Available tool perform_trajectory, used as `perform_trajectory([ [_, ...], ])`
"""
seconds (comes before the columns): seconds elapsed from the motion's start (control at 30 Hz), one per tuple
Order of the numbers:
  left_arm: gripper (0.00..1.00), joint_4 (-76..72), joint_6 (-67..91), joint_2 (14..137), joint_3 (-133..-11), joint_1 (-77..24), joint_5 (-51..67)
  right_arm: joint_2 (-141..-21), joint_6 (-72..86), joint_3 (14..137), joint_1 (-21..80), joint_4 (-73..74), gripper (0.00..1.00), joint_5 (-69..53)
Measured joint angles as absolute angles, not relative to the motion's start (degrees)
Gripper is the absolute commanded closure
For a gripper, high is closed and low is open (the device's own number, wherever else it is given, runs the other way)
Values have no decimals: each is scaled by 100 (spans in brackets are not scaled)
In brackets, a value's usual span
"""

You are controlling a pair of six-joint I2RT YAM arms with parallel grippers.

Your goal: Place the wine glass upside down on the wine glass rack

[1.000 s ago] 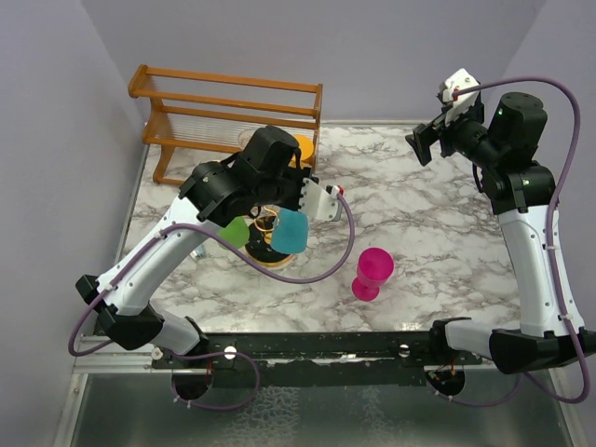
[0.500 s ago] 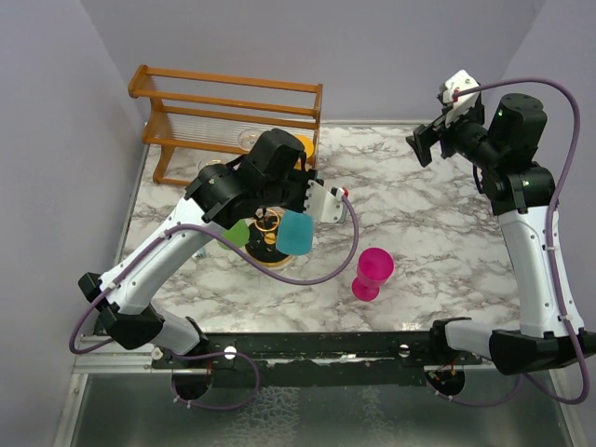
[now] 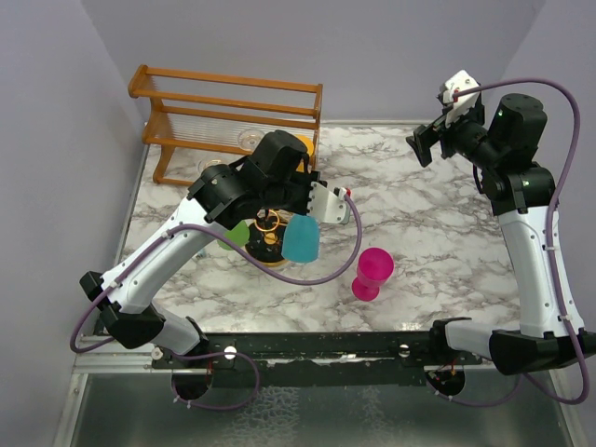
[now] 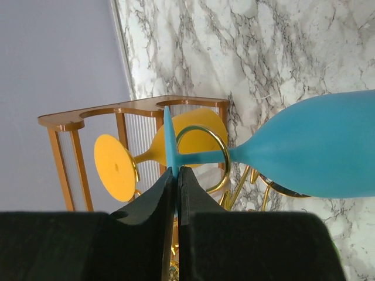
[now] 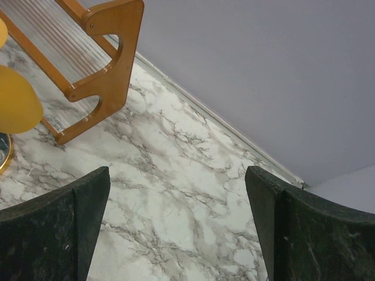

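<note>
Bright even light, soft shadows, sharp focus

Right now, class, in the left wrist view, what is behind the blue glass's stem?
A gold loop of the wine glass rack, a yellow glass, then the wooden frame. The blue glass bowl hides more rack.

Plain lilac walls [image 3: 372, 56], marble-veined tabletop [image 3: 438, 233], orange-brown wooden rail frame [image 3: 228, 81] at back left

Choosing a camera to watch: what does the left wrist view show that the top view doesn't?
Only the left wrist: the left gripper pinching the foot of the blue wine glass, its stem crossing a loop of the wine glass rack. Only the top: the pink glass, the green glass, the open right gripper. Both: that blue bowl, the orange glass, the wooden frame.
</note>
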State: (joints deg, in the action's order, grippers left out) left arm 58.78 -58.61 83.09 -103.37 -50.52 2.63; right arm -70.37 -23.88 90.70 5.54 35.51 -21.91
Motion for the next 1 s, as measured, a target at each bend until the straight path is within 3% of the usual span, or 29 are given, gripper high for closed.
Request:
perform_trajectory([
  [0.7, 66, 5988, -5494, 8309, -10237, -5065, 416, -7022, -2462, 8971, 552, 3555, 2, -2191],
  [1.0, 57, 5957, -5419, 8305, -10237, -5065, 602, -7022, -2683, 8971, 552, 3894, 7, -2665],
])
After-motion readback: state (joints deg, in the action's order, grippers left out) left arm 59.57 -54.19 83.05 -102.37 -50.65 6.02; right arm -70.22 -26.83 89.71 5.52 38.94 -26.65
